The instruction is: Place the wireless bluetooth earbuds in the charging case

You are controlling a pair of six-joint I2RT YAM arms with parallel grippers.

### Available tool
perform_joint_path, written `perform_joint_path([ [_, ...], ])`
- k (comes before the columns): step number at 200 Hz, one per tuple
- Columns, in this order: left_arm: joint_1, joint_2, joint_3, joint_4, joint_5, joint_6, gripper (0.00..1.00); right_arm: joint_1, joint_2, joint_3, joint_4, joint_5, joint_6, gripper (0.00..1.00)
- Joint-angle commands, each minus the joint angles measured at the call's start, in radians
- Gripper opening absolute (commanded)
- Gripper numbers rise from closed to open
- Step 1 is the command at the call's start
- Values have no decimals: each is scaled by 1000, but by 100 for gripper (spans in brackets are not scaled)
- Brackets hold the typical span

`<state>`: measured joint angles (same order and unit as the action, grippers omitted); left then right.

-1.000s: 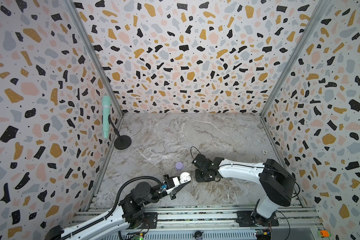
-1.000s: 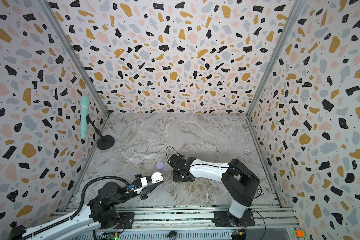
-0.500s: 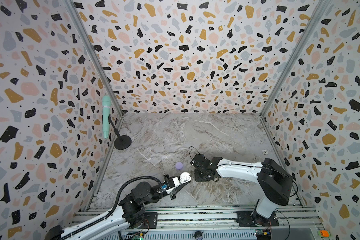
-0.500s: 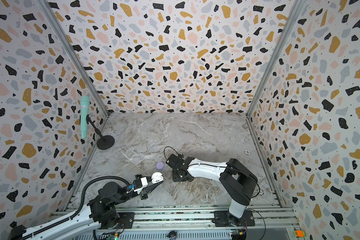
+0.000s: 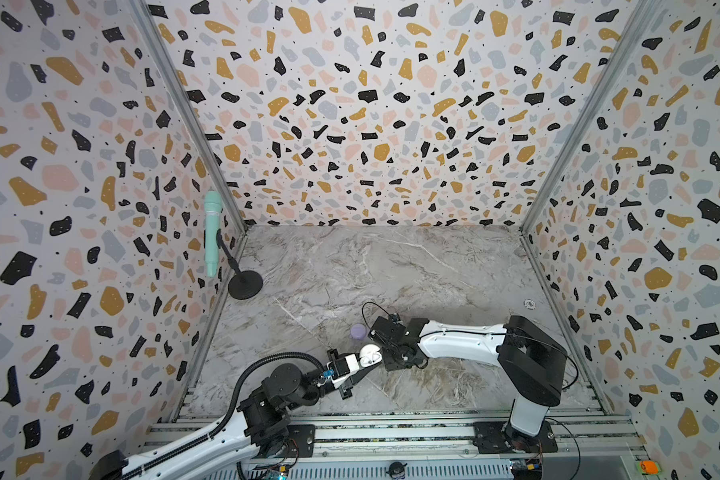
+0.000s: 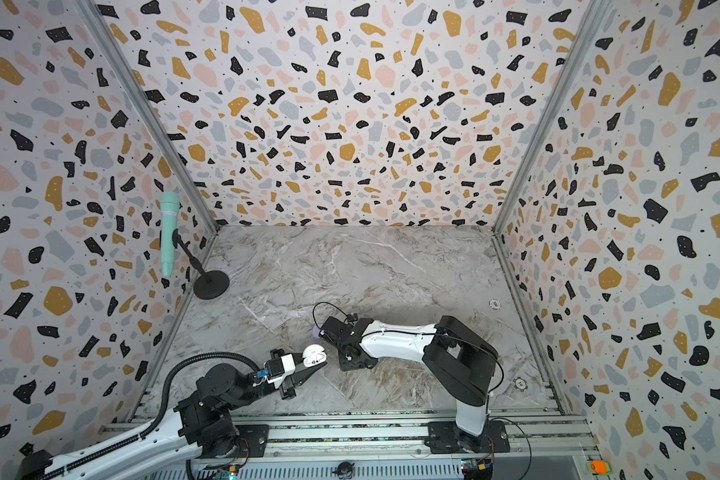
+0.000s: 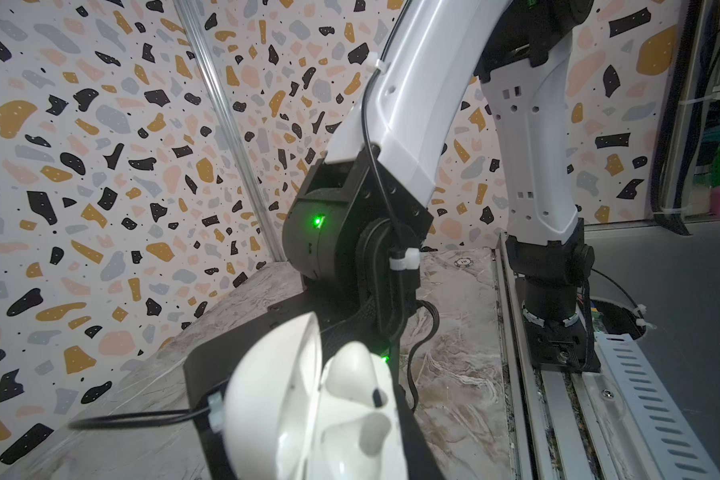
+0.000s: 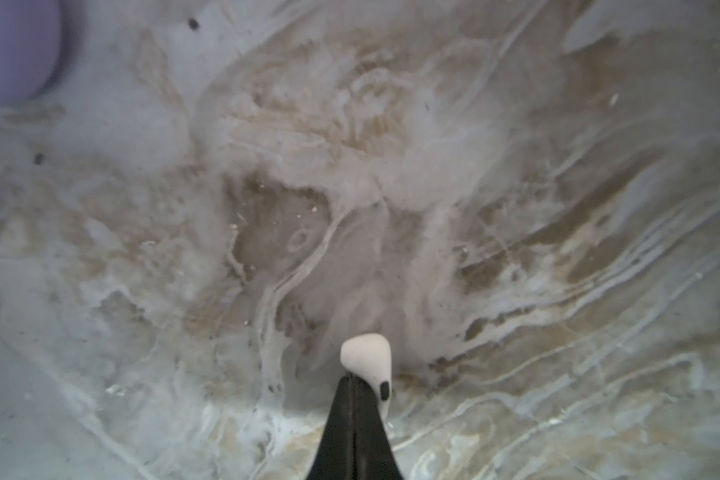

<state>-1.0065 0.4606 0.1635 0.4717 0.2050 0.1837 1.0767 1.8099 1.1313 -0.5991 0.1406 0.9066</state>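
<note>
My left gripper (image 5: pixel 364 365) (image 6: pixel 308 368) (image 7: pixel 321 436) is shut on the white charging case (image 5: pixel 370 355) (image 6: pixel 313 356) (image 7: pixel 275 399), holding it with its lid open near the table's front. One white earbud (image 7: pixel 356 374) sits in the case beside an empty slot (image 7: pixel 375 432). Just right of the case, my right gripper (image 5: pixel 398 358) (image 6: pixel 352 359) (image 8: pixel 352 378) points down at the marble table. It is shut on a second white earbud (image 8: pixel 366 357), whose head sticks out past the fingertips. A round lavender case (image 5: pixel 358 331) (image 6: pixel 316 331) (image 8: pixel 13 50) lies closed beside the right wrist.
A mint microphone (image 5: pixel 212 232) on a black stand (image 5: pixel 245 284) occupies the left back corner. A small round token (image 5: pixel 529 304) lies by the right wall and a poker chip (image 6: pixel 520 383) near the right arm's base. Metal rails (image 5: pixel 391 428) run along the front.
My right gripper has shifted slightly left toward the white case and pinched fully shut. The left arm and the case have not moved.
</note>
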Motion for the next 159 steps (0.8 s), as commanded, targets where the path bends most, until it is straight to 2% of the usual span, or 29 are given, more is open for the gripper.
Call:
perform_joint_path([
  [1, -6, -14, -3, 33, 1, 8, 0, 8, 0, 45, -51, 28, 2, 5],
  [92, -7, -28, -4, 28, 4, 11, 0, -14, -128, 59, -56, -8, -20, 32],
  [122, -9, -31, -2, 27, 7, 11, 0, -28, -157, 70, -69, -25, -45, 33],
  [159, -11, -40, -2, 22, 8, 11, 0, -82, -218, 0, -13, -59, -122, 38],
])
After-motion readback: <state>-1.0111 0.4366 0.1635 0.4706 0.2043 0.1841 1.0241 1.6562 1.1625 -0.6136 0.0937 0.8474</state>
